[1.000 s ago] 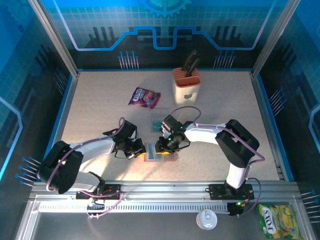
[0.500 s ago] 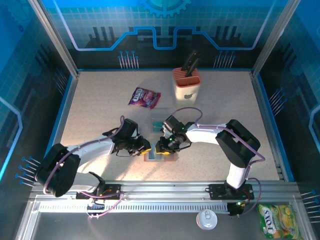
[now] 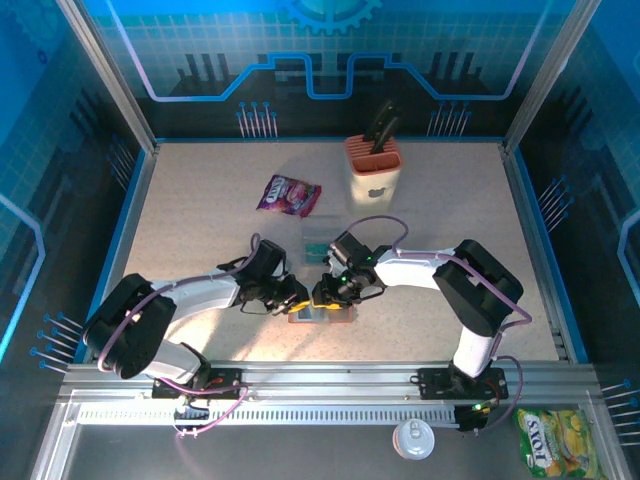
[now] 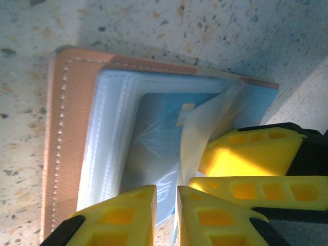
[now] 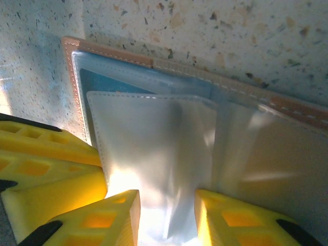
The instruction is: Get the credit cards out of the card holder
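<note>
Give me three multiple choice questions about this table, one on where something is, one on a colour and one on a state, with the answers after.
1. Where is the card holder?
A. In the far left corner
B. Off the table, behind the arms
C. On the table, between the left claw and the right claw

2. What colour is the top of the knife block?
A. Orange
B. Green
C. Purple

3. How is the card holder?
A. Folded shut
B. Lying open, clear sleeves showing
C. Standing on edge

Answers:
1 C, in the top view both claws reach it from either side, near the front edge.
2 A, the beige block has an orange rim on top.
3 B, the wrist views show its inner sleeves, with a blue credit card under them.
</note>
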`<action>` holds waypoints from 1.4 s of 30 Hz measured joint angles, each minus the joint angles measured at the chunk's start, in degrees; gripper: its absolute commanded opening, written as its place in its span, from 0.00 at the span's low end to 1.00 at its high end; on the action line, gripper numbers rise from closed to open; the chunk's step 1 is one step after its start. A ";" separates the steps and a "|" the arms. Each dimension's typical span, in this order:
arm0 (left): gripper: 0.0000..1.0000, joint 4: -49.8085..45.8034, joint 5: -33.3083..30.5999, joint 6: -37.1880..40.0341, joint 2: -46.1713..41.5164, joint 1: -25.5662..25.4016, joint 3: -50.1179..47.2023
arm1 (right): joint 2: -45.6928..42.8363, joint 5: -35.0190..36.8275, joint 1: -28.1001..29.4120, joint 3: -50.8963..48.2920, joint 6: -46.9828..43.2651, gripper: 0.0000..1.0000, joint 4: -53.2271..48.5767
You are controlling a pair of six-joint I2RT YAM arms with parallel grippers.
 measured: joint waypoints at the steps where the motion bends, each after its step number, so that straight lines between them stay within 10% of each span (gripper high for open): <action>1: 0.18 0.17 0.00 -0.02 0.00 0.00 0.04 | 0.00 -0.04 -0.04 0.00 0.02 0.35 0.00; 42: 0.21 4.55 3.56 -2.60 9.92 -5.57 11.41 | -17.84 2.80 -10.56 -7.04 -3.06 0.35 -6.73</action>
